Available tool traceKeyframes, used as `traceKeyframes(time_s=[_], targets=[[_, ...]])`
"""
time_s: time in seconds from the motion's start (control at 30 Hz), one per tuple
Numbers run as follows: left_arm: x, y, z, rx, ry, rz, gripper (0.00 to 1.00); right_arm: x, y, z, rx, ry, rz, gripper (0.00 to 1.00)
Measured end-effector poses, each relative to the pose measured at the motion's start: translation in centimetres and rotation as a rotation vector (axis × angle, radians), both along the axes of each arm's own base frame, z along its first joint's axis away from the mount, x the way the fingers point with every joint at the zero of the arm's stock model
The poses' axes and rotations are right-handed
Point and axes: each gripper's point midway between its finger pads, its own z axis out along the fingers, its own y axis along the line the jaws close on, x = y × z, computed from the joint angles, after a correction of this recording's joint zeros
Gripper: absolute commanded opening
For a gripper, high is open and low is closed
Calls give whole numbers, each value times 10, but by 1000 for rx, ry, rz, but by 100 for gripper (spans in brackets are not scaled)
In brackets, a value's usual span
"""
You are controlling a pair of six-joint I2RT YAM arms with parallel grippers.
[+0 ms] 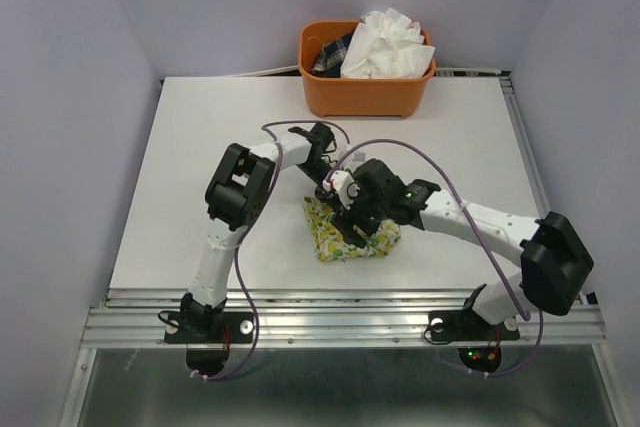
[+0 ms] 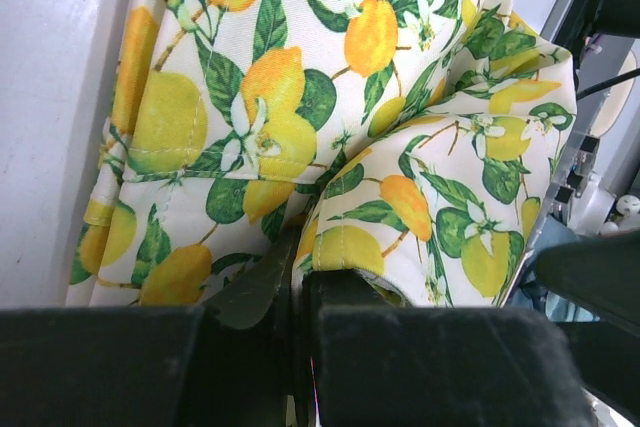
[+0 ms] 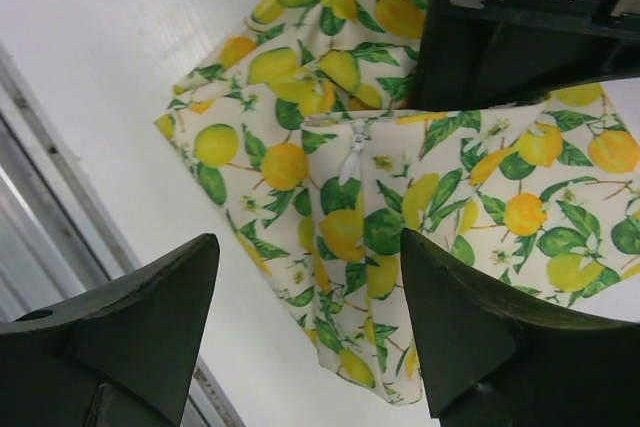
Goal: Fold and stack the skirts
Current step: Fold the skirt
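Observation:
The lemon-print skirt (image 1: pixel 333 237) lies folded into a small bundle on the white table (image 1: pixel 200 147), near the front middle. My left gripper (image 2: pixel 300 282) is shut on a folded edge of this skirt (image 2: pixel 270 97), at the bundle's far side (image 1: pixel 331 191). My right gripper (image 3: pixel 310 287) hovers open just above the skirt (image 3: pixel 330 207), with nothing between its fingers; in the top view it is over the bundle's middle (image 1: pixel 357 231). The plain white crinkly skirt (image 1: pixel 390 42) sits piled in the orange basket (image 1: pixel 365 97).
The orange basket stands at the table's back edge and also holds a dark plaid cloth (image 1: pixel 328 55). The left gripper's black body (image 3: pixel 530 27) fills the upper right of the right wrist view. A metal rail (image 1: pixel 340 312) runs along the table's front edge.

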Motion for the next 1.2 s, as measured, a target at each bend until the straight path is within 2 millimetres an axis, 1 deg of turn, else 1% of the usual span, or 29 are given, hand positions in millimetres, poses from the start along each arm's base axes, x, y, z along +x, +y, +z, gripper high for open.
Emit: traceKeyframes(time_s=[0.03, 0.13, 0.17, 0.23, 0.27, 0.33, 0.37, 0.5, 0.67, 0.73, 0.8, 0.83, 0.87, 0.93, 0.97, 1.0, 1.2], targets=[[0, 0, 0, -1, 3, 0, 1, 3, -1, -3, -12, -16, -10, 76], [0, 0, 0, 0, 4, 0, 1, 15, -8, -14, -54, -72, -49, 68], [0, 0, 0, 0, 4, 0, 1, 19, -12, -18, -73, -94, -63, 61], [0, 0, 0, 0, 5, 0, 1, 25, -17, -21, -95, -129, -77, 54], [0, 0, 0, 0, 5, 0, 2, 29, -19, -23, -105, -150, -85, 45], [0, 0, 0, 0, 6, 1, 2, 34, -21, -24, -115, -181, -87, 35], [0, 1, 0, 0, 7, 1, 2, 36, -23, -24, -122, -197, -90, 23], [1, 1, 0, -5, 15, 5, 2, 41, -26, -25, -134, -224, -102, 1], [0, 1, 0, -6, 19, 5, 1, 46, -28, -12, -102, -240, -164, 1], [0, 1, 0, -6, 19, 5, 0, 52, -32, -5, -66, -227, -217, 1], [0, 1, 0, -6, 19, 5, 0, 63, -41, -2, -29, -202, -281, 1], [0, 1, 0, -6, 19, 5, 0, 74, -52, -1, -2, -175, -343, 1], [1, 1, 0, -6, 19, 5, 0, 81, -60, -2, 13, -152, -383, 1], [2, 0, 0, -16, 14, 6, 0, 92, -74, -10, 58, -69, -458, 1], [3, -1, 0, -20, 7, 5, 0, 98, -83, -18, 75, -14, -501, 1], [3, -2, 0, -21, 2, 3, 0, 100, -88, -25, 98, 40, -531, 1], [5, -4, 0, -38, -6, 3, 0, 110, -102, -59, 245, 323, -643, 1]])
